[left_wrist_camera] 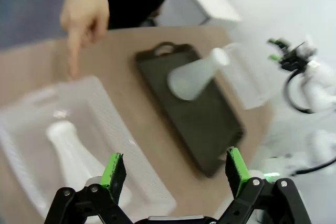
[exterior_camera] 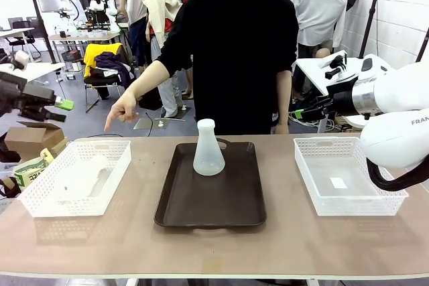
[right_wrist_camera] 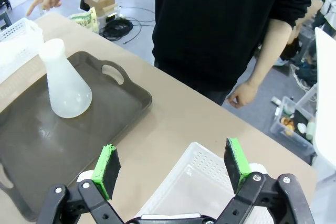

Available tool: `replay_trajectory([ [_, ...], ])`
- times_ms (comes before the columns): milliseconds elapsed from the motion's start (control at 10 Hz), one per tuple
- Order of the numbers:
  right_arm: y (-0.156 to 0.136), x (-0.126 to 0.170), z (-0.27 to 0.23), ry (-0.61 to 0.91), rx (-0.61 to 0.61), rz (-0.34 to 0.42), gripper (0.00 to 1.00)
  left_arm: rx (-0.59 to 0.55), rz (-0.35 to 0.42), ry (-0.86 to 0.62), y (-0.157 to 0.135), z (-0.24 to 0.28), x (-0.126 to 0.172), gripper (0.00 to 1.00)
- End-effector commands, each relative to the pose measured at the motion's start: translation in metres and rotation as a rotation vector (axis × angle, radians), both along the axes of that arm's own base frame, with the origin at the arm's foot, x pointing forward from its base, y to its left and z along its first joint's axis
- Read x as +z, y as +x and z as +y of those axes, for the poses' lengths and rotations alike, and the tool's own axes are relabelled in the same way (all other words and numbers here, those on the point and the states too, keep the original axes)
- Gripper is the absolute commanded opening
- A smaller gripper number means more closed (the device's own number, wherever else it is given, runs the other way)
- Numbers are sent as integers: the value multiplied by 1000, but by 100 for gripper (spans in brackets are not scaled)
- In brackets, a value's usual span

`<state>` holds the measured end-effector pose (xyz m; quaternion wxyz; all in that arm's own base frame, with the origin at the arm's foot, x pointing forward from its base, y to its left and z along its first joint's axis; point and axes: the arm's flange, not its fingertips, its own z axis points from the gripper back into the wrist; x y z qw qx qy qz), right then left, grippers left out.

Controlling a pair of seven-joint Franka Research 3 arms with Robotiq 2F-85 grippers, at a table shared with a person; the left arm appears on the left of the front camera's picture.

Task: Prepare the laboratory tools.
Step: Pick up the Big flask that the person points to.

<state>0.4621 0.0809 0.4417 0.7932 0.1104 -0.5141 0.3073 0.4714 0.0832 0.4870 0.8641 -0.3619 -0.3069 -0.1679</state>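
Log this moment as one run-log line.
left gripper open | right gripper open | flask upright on tray | second flask in left basket | person's hand pointing there

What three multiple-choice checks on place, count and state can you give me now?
1. Where does the upright flask stand? A bare table B brown tray C right basket
2. How many flasks are there? A one B two C three
3. The left gripper is: A open B shut empty C shut on a flask
Answers: 1 B, its base rests on the tray. 2 B, a second flask lies in the left basket. 3 A, its green pads stand wide apart.
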Motion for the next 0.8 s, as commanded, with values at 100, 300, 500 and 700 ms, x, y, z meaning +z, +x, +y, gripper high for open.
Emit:
replay_trajectory([
  [100,1,2,1,-4,4,6,100,5,-28,385,16,-46,-24,100],
  [300,1,2,1,-4,4,6,100,7,23,591,33,-69,-48,100],
  [500,1,2,1,-4,4,6,100,-16,95,681,39,-84,-64,100],
  [700,1,2,1,-4,4,6,100,-6,119,709,45,-93,-74,100],
])
